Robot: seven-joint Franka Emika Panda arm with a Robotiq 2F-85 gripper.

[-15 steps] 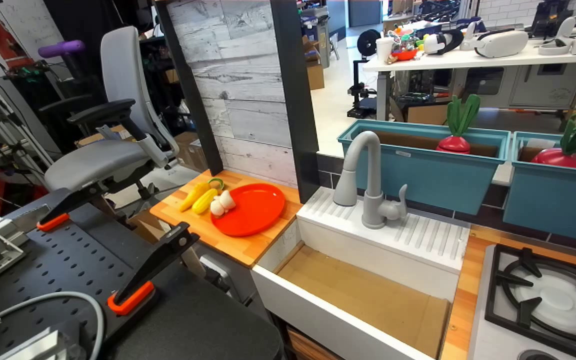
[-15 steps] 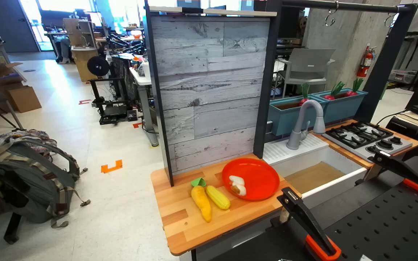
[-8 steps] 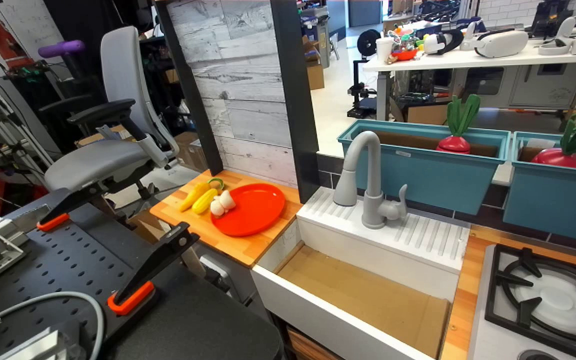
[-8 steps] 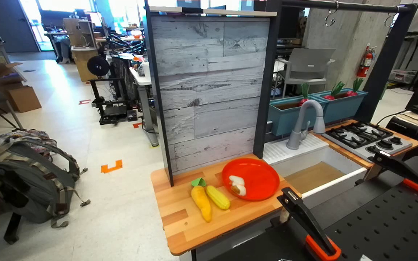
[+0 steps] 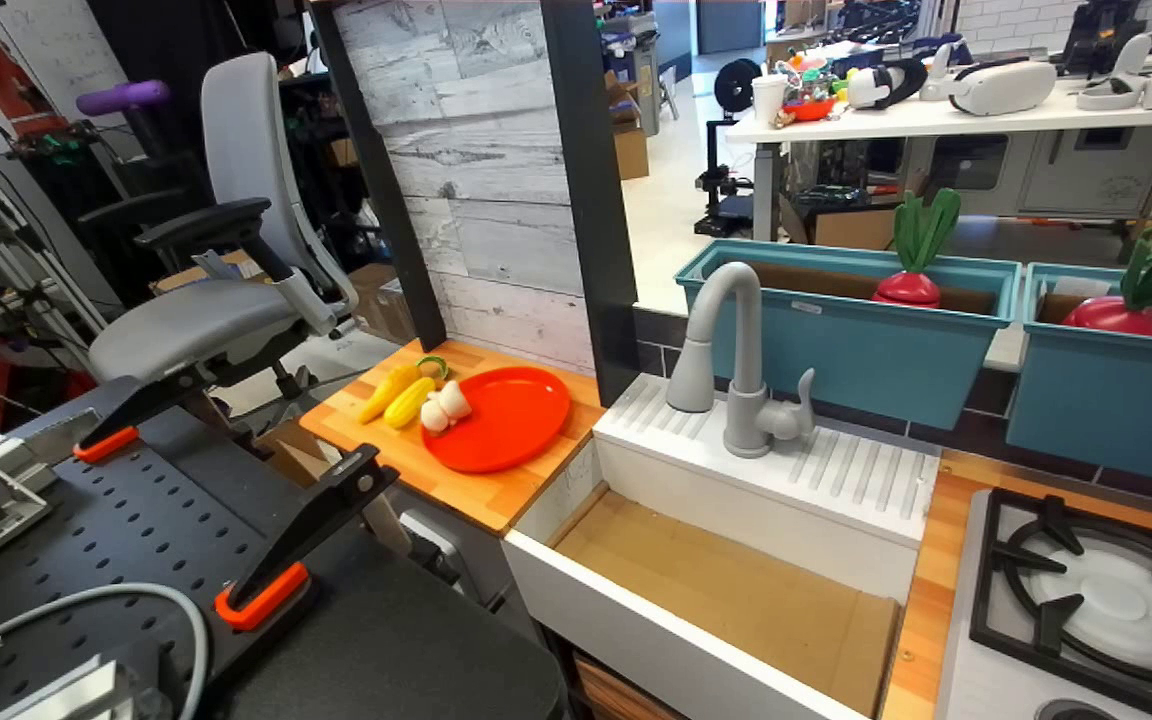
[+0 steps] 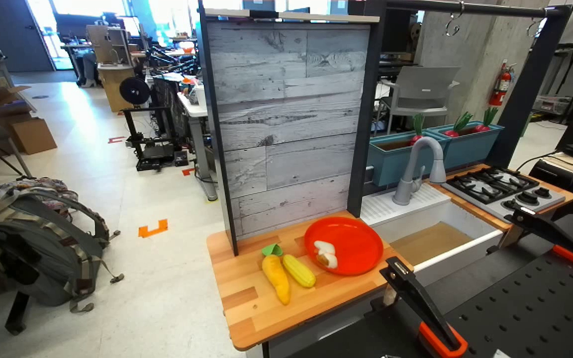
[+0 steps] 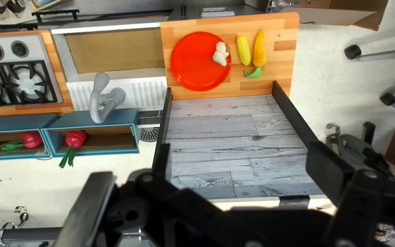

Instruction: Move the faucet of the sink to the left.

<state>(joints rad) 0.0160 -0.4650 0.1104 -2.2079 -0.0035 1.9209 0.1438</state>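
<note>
The faucet, a grey gooseneck, stands on the sink's ribbed back rim in both exterior views (image 5: 750, 350) (image 6: 404, 193). In the wrist view the faucet (image 7: 100, 83) is at left, its spout end toward the basin and the stove side. The white sink (image 5: 626, 630) has a tan basin floor; it also shows in an exterior view (image 6: 381, 206) and the wrist view (image 7: 149, 92). My gripper (image 7: 240, 154) is open and empty, its fingers wide apart over the wood-look panel, away from the faucet. The gripper is out of sight in both exterior views.
A wood-look panel (image 6: 291, 119) with dark posts (image 5: 591, 200) rises beside the sink. Teal planters (image 5: 836, 350) stand behind the faucet. A red plate (image 6: 356, 243) with a mushroom and yellow vegetables (image 6: 277, 281) sit on the wooden counter. A stove (image 7: 15, 75) flanks the sink.
</note>
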